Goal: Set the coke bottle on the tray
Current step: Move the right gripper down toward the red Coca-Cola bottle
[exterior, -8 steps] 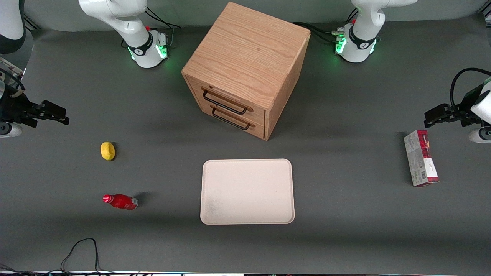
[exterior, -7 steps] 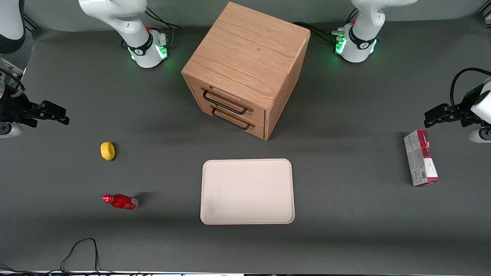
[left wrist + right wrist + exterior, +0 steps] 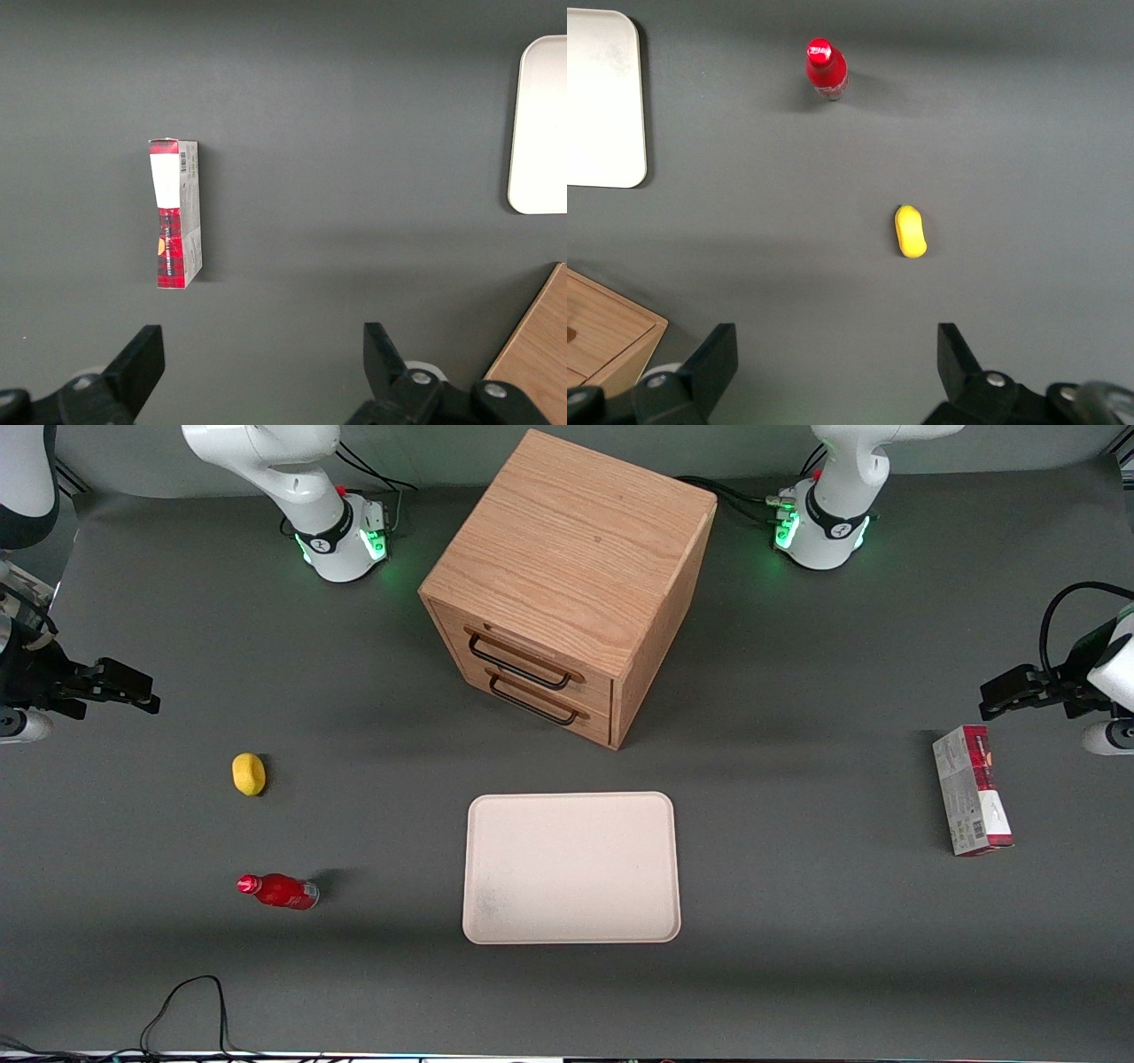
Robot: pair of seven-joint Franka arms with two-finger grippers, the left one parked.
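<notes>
On my feed, the dark grey bench [image 3: 797, 921] carries a wooden cabinet [image 3: 567, 584], a cream tray [image 3: 571, 868] nearer the camera, and a carton [image 3: 972, 790]. Toward the working arm's end stand a coke bottle [image 3: 278, 891] and a lemon [image 3: 249, 773]; my end effector [image 3: 133, 688] hangs open above that end.

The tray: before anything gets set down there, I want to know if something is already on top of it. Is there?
Nothing lies on the tray; its whole surface shows bare. The coke bottle stands on the table, the open gripper high above the table's working-arm end.

The gripper [image 3: 133, 688], fingers spread wide, hangs high at the working arm's end. Only the lemon [image 3: 249, 773] lies between it and the coke bottle [image 3: 278, 891]. From bottle to tray [image 3: 571, 867], bare table [image 3: 390, 841]; the cabinet [image 3: 567, 584] stands farther from the camera.
</notes>
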